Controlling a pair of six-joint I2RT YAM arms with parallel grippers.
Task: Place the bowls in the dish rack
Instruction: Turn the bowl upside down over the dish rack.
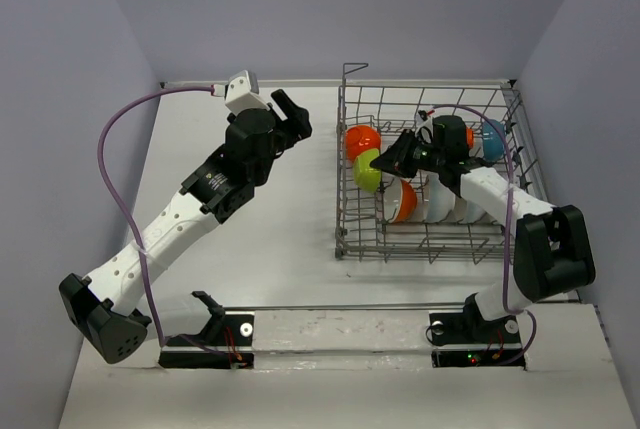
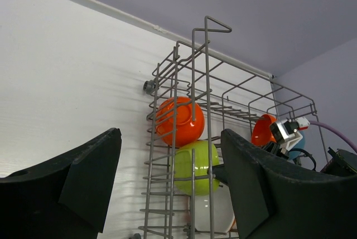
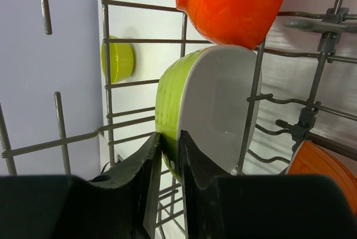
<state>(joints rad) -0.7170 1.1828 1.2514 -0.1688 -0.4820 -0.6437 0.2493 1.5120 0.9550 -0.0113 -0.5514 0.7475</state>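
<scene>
The grey wire dish rack (image 1: 345, 211) stands at the right of the table. My right gripper (image 1: 385, 162) is inside it, shut on the rim of the yellow-green bowl (image 1: 366, 175), which stands on edge by the rack's left wall. In the right wrist view the fingers (image 3: 149, 166) pinch the bowl's wall (image 3: 170, 97), its white inside facing right. An orange-red bowl (image 1: 361, 139) sits just behind it. Another orange-red bowl (image 1: 403, 201), white bowls (image 1: 440, 201) and a blue bowl (image 1: 494, 134) stand in the rack. My left gripper (image 1: 291, 115) is open and empty, left of the rack.
The rack's raised corner handle (image 1: 352, 69) stands at its far left corner. In the left wrist view the rack's wall (image 2: 173, 138) is ahead, with the orange-red bowl (image 2: 179, 121) and yellow-green bowl (image 2: 196, 166) behind its wires. Walls close the table's left, right and back.
</scene>
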